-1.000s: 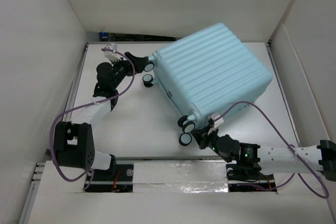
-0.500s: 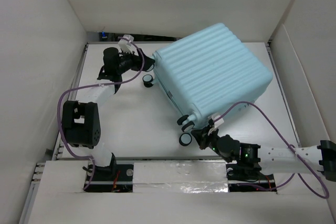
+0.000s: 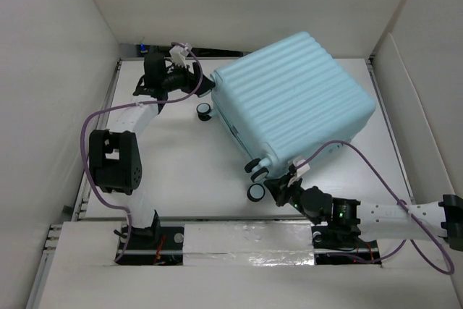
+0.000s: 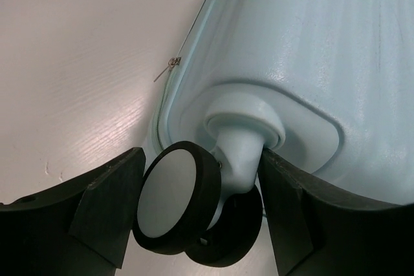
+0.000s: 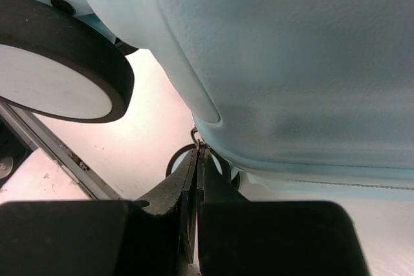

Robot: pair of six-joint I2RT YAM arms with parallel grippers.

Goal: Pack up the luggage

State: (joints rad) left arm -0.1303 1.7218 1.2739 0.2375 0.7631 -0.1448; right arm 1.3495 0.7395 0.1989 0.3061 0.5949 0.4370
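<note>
Lying closed on the white table [image 3: 181, 171], the luggage [image 3: 296, 95] rests ribbed face up and turned askew. It fills the right and far part of the surface, with its wheeled end facing left. Nearest the bases, the right arm comes in low from the right. The right gripper [image 3: 278, 187] sits at the near wheeled corner, just beside the near wheels [image 3: 255, 192]. Its jaws are pressed together with no gap. In the right wrist view their tips meet under the shell's seam, right at a small metal ring [image 5: 195, 135]; whether the ring is pinched between them cannot be told. A black-rimmed wheel with a pale hub hangs close above and to the left of those fingers. Farther back, the left arm stretches up the left side of the table to the far wheeled corner. There the left gripper [image 4: 200, 159] has its jaws apart, one on each side of the far wheel [image 4: 174, 201]. One finger [image 4: 107, 208] is just beside the tyre and the other is just beside the pale stem; contact cannot be told. A free wheel [image 3: 205, 111] stands a little nearer, outside the jaws. Beyond the far wheel a thin zip pull [image 4: 173, 64] lies at the seam, against the table.
</note>
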